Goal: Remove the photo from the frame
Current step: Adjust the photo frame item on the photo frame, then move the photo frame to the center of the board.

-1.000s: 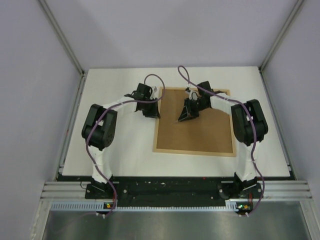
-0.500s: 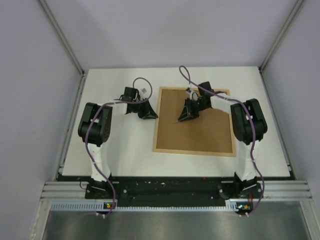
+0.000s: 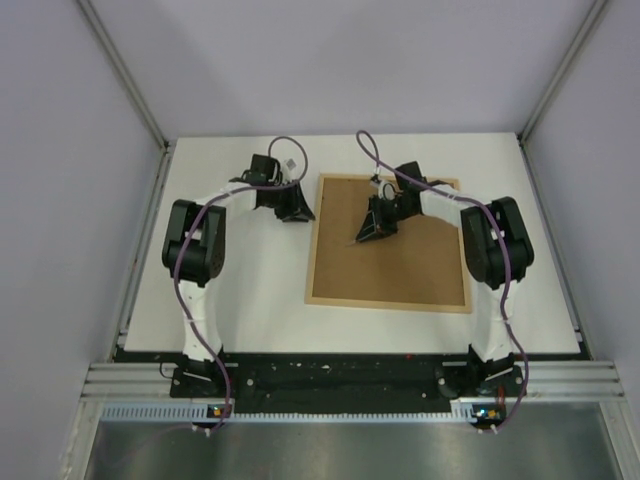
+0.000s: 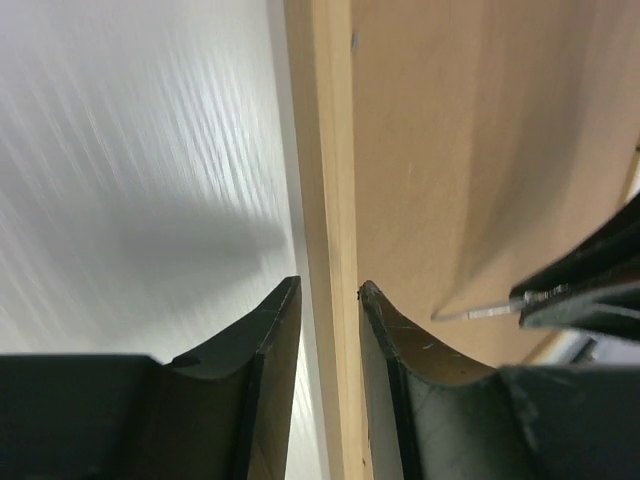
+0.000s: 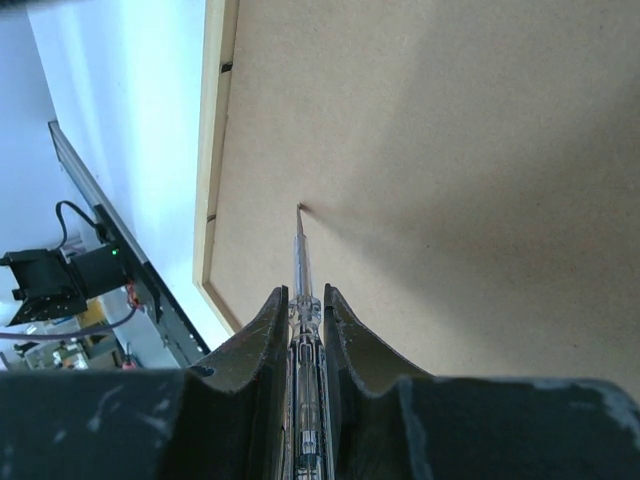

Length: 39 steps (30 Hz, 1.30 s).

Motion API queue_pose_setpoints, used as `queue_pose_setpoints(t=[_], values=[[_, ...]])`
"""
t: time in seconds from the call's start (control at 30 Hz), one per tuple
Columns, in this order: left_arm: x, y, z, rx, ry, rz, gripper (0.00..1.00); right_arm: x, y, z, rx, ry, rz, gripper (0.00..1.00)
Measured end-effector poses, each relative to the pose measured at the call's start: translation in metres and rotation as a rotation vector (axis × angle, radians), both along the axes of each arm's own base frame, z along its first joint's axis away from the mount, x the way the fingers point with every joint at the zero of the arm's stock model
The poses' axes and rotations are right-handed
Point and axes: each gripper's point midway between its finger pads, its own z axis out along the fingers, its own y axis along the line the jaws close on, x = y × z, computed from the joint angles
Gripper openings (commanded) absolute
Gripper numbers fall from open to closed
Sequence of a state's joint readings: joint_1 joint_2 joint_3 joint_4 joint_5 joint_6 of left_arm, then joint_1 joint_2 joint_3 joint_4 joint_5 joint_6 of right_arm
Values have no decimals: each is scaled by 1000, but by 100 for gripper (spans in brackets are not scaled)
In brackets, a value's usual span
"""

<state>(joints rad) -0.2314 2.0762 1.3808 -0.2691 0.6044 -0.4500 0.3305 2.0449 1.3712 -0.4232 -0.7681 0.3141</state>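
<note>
The frame [image 3: 388, 306] lies flat and face down on the white table [image 3: 250, 300], right of centre, with the brown backing board [image 3: 400, 265] uppermost. Its sides run square to the table edges; its long axis cannot be told. On the board, the right gripper [image 5: 305, 292] is clamped on a thin clear-handled pick [image 5: 298, 245], whose tip touches the board. About a third of the way down from the far left corner, the left gripper [image 4: 325, 300] has its jaws slightly apart, the frame's left rail showing between them
</note>
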Motion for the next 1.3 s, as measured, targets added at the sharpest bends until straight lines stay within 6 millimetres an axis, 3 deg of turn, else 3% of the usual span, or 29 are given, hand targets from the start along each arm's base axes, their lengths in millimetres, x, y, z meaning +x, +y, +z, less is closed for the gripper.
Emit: queue_pose_setpoints(t=[0.13,0.27,0.33,0.57,0.77,0.87,1.03,1.3], values=[[49,0,17,66,-109,-1,40,4,-1,3,-11,-22,10,0],[63,5,8,154,-135,4,42,8,-7,5,-24,-40,6,0],[61,3,-5,198,-114,-4,42,11,-12,6,-40,-60,2,0],[57,-14,-7,248,-127,-36,41,18,-22,15,-86,-126,-11,0],[51,-17,-8,254,-121,-29,40,26,-36,12,-131,-142,-44,0],[40,-16,-9,263,-105,-28,34,33,-45,10,-149,-146,-73,0],[20,-19,-12,262,-93,-48,19,61,-57,12,-191,-184,-124,0],[16,-21,-12,233,-124,-58,10,116,-53,11,-177,-225,-171,0]])
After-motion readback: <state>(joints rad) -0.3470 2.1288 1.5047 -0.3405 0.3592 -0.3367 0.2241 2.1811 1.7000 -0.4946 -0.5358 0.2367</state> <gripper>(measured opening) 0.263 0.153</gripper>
